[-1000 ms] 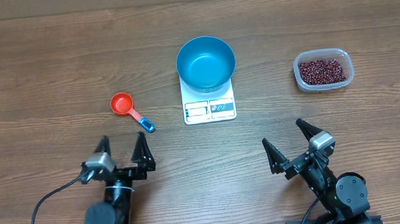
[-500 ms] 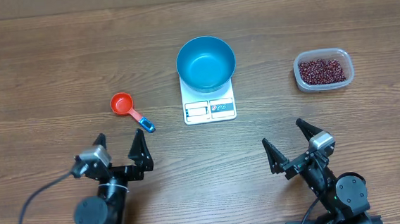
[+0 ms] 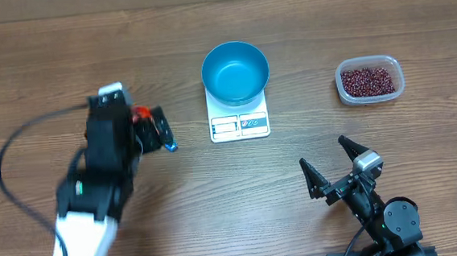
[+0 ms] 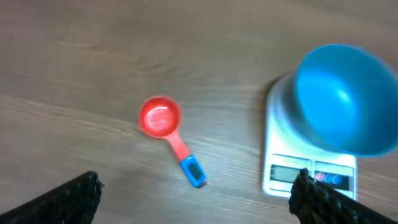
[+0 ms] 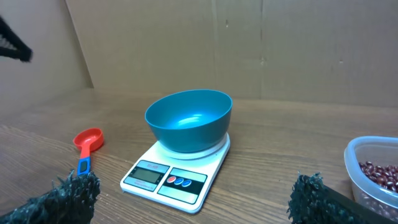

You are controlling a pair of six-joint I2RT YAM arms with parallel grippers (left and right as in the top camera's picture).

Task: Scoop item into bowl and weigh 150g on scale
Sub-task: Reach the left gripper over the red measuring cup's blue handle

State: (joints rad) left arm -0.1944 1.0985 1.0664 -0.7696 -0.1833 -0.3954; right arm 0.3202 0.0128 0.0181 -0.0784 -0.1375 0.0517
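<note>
Movement on the left: the left claw has swung out from the near edge over the red scoop, jaws wide, holding nothing. The right claw is unmoved and spread empty. Beans remain in the tub at far right. The bowl sits empty on the scale. Scooping has not begun.

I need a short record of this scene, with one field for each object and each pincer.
bowl: blue, empty, on the scale
scale: white, display at its near edge
beans: in the clear tub, right of scale
scoop: red, empty, on table left of scale
left pincer: open, over the scoop, holding nothing
right pincer: open, holding nothing, apart from all objects
</note>
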